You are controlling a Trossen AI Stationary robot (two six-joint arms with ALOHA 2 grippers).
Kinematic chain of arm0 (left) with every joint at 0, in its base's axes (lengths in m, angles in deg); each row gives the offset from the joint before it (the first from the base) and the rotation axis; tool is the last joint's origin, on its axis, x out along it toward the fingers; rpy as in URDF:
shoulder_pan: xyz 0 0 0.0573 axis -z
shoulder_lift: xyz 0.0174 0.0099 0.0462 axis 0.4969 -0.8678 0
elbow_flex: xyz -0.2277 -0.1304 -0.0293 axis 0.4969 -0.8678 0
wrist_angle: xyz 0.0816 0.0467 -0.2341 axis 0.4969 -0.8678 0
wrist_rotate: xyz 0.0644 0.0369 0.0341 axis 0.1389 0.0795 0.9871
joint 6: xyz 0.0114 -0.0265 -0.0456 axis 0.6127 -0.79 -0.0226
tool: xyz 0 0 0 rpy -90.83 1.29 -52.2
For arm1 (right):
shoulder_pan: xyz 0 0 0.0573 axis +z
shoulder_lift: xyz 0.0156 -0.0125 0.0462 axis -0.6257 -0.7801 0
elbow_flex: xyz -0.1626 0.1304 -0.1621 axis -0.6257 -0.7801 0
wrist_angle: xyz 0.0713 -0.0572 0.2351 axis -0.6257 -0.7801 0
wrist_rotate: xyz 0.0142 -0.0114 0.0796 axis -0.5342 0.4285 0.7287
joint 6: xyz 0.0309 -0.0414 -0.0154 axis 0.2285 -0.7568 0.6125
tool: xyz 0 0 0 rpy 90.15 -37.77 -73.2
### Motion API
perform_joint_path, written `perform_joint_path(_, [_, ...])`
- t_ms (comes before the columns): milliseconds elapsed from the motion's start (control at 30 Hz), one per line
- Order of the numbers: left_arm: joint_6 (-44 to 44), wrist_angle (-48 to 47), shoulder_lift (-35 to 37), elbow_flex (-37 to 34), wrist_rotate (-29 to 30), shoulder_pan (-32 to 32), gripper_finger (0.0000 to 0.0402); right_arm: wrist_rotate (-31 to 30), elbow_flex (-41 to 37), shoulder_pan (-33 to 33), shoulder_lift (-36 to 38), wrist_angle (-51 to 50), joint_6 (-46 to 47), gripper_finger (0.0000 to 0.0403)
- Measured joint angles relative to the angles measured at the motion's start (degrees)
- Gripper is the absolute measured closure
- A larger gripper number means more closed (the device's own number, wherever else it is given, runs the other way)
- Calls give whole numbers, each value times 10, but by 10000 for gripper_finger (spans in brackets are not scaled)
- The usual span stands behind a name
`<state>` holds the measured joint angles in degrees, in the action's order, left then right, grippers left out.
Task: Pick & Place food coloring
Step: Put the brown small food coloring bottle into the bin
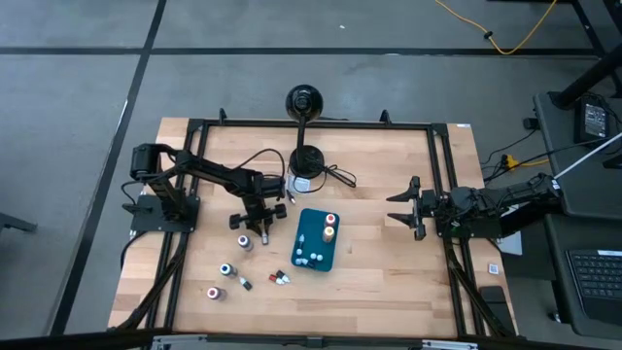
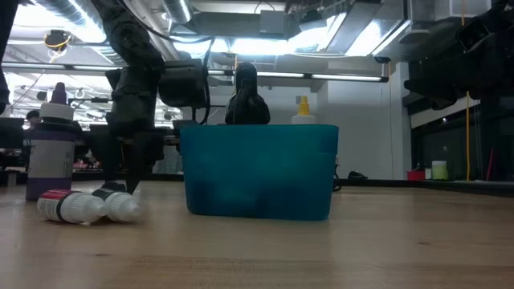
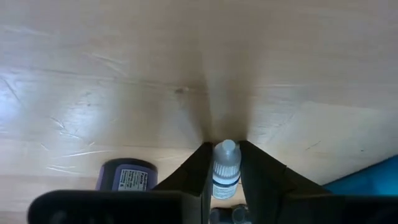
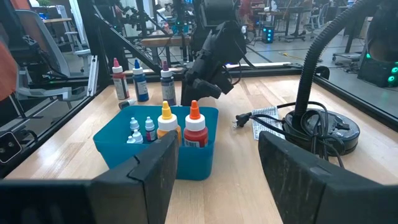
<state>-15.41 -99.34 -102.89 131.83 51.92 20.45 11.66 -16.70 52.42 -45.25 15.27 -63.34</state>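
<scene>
**Left hand clamped on a small bottle beside the tray**

From my station I take the teal tray (image 1: 316, 240) as the landmark. It sits near the middle of the bench (image 1: 389, 282). The left hand (image 1: 260, 226) is down on the bench just to the left of the tray, and my left wrist camera shows its two fingers (image 3: 196, 167) closed against the sides of one small food coloring bottle (image 3: 226, 169): whitish body, pale cap, dark label band, held on its side between the pads right at the wood. So that hand is clenched on the bottle.

A second bottle with a purple-blue label (image 3: 127, 176) lies just beside the left hand, on the side away from the tray.

Inside the tray I see an orange-capped bottle (image 4: 166, 119) and a red-capped bottle (image 4: 194, 124) standing at one end, with a few smaller pale bottles (image 4: 142, 130) at the other end.

More loose bottles (image 1: 225, 269) are scattered on the bench below and to the left of the tray; in the low camera two of them lie on their sides (image 2: 84, 206), touching.

The right hand (image 1: 408, 205) waits well to the right of the tray, near the bench's edge, fingers partly open and holding nothing.

A black lamp base with its cable (image 1: 307, 160) stands behind the tray.
</scene>
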Motion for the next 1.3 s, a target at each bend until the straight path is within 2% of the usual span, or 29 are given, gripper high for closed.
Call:
perform_joint_path(133, [26, 0, 2, 0, 4, 0, 339, 0, 0, 0, 0, 0, 0, 179])
perform_joint_path(267, [58, 2, 17, 0, 36, 0, 339, 0, 0, 0, 0, 0, 0, 179])
perform_joint_path(467, [112, 2, 70, 1, 134, -3, 341, 0, 0, 0, 0, 0, 0, 179])
perform_joint_path(700, [230, 1, 153, 10, 228, 12, 342, 0, 0, 0, 0, 0, 0, 179])
perform_joint_path(833, [312, 0, 200, 10, 272, 32, 342, 0, 0, 0, 0, 0, 0, 179])
perform_joint_path(1033, [376, -1, 256, 12, 329, 88, 342, 0, 0, 0, 0, 0, 0, 179])
perform_joint_path(1300, [515, 2, 252, 74, 463, 171, 342, 0, 0, 0, 0, 0, 0, 179])
